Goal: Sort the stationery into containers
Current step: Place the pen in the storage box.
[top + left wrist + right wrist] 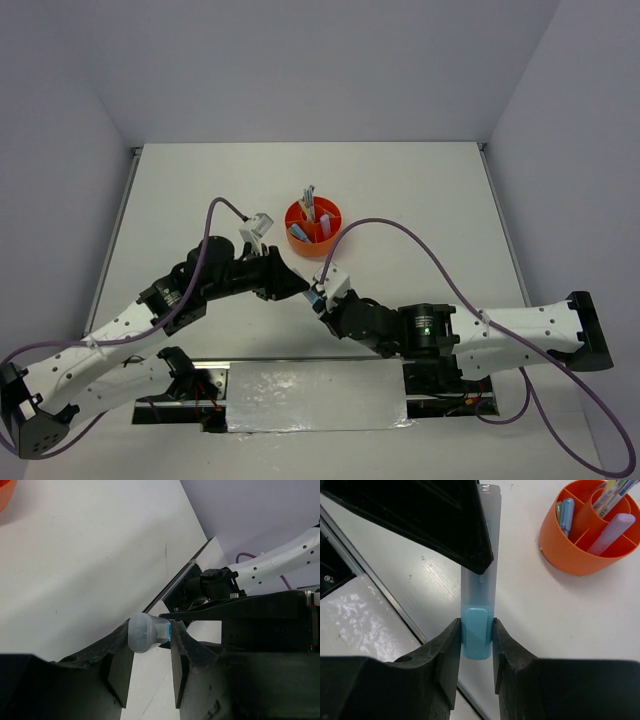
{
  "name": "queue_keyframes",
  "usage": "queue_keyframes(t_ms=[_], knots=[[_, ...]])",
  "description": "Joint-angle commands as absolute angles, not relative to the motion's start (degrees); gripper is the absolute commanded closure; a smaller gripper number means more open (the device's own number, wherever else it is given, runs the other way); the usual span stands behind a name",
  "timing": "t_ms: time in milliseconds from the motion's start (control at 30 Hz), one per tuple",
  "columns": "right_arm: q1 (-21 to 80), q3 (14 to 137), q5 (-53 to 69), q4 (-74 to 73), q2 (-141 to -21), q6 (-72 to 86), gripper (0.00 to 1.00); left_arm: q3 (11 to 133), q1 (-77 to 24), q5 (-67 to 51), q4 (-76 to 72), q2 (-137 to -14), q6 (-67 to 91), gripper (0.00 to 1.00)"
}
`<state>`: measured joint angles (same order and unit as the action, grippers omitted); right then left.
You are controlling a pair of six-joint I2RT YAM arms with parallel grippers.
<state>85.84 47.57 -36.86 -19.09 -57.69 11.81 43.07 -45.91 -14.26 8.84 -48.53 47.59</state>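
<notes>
A blue marker (314,296) with a translucent cap hangs above the table between both grippers, in front of the orange organiser (338,215). My right gripper (476,625) is shut on the marker's blue end (477,630). My left gripper (150,630) is closing its fingertips on the cap end (141,632); one left finger (445,520) covers part of the cap. The two grippers (300,285) (322,302) meet tip to tip. The organiser (565,555) holds thin pens (615,492), a blue marker (566,515) and a lilac marker (610,532). No loose stationery shows on the table.
A shiny metal plate (315,395) and rail (365,615) run along the near table edge below the grippers. Purple cables (400,235) arc over the table by each arm. Grey walls enclose the table. An orange corner of the organiser (5,490) shows at the left wrist view's top left.
</notes>
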Motion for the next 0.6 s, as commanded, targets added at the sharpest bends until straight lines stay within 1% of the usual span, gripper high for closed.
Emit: queue_keyframes(t_ms=[0,100,200,233,267,300,333,367,400,433,500,533,567], knots=[[86.92,49.22,-35.33,-16.88,-56.60,9.67,0.98,44.39,-46.14,-15.99,5.27,-48.51,45.79,0.55],[87.01,48.78,-34.80,-16.87,-56.16,9.40,0.98,44.21,-46.14,-16.43,4.66,-49.13,45.62,0.54],[87.01,48.25,-33.58,-16.35,-55.28,8.88,0.98,43.86,-46.06,-17.05,3.69,-49.57,45.44,0.59],[87.01,47.90,-33.05,-16.26,-54.67,8.62,0.98,43.77,-46.14,-17.05,3.52,-49.66,45.35,0.65],[87.01,47.81,-32.87,-16.26,-54.49,8.53,0.98,43.77,-46.14,-17.14,3.43,-49.83,45.09,0.74],[87.01,47.73,-33.13,-16.26,-54.14,8.70,0.97,43.86,-46.14,-17.40,3.25,-49.92,45.00,0.94],[87.10,47.38,-33.40,-16.26,-53.97,8.88,0.96,43.77,-46.14,-17.58,2.73,-49.92,45.00,1.00],[87.10,47.20,-33.66,-16.09,-53.62,8.96,0.93,43.68,-46.14,-18.10,2.20,-50.01,45.00,1.00],[87.01,46.85,-34.18,-15.13,-52.57,9.31,0.88,43.51,-46.23,-18.37,1.59,-49.75,45.00,1.00],[87.01,45.71,-34.80,-14.42,-51.78,9.66,0.66,42.90,-46.23,-18.63,0.62,-49.31,45.09,1.00],[87.10,44.04,-36.81,-11.01,-48.10,11.16,0.32,41.93,-46.23,-18.64,-3.33,-47.73,45.88,1.00],[86.93,42.29,-37.17,-9.68,-46.77,12.03,0.01,40.36,-46.23,-18.11,-4.82,-46.77,46.57,1.00],[86.75,41.41,-37.35,-8.36,-45.19,13.96,0.00,39.47,-46.32,-16.89,-8.66,-44.67,47.80,1.00]])
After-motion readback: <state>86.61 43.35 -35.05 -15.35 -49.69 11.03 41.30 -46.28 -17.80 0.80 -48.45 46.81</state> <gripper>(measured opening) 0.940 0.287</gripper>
